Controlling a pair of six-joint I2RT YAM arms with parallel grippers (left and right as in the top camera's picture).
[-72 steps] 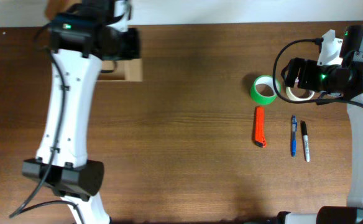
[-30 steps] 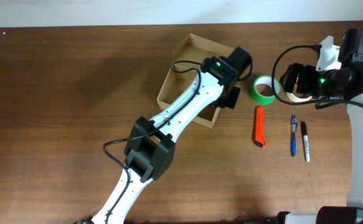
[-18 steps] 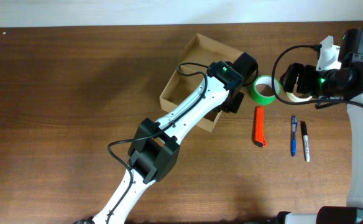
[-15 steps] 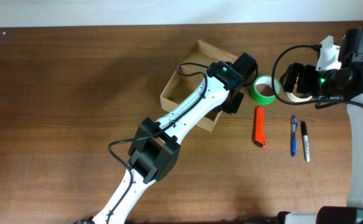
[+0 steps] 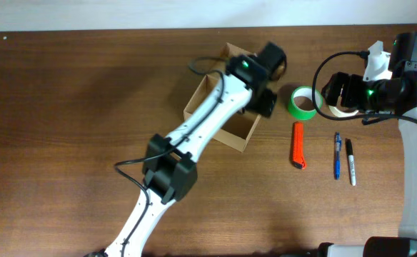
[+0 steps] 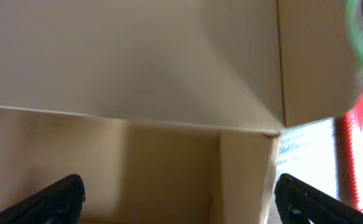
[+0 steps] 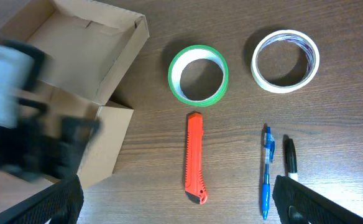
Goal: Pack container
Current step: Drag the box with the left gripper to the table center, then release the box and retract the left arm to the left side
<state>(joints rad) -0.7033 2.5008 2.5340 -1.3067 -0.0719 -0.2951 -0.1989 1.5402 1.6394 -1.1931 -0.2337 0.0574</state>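
L claw (image 6: 181, 208) jaws wide apart, empty, over the box (image 5: 233, 128), which sits open on the worktop (image 5: 87, 143), just left of green tape (image 7: 173, 74). R claw (image 7: 181, 210) also apart, empty, above white tape (image 7: 255, 62). Orange cutter (image 7: 194, 155) lies beside the box.

Container (image 7: 76, 53) matt cardboard; table (image 5: 66, 107) wood-grain, satin; cutter (image 7: 194, 155) glossy plastic.

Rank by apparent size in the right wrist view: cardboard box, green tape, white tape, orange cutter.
1. cardboard box, by far.
2. green tape and white tape: look alike, not ranked.
3. orange cutter: long but slim, least area.
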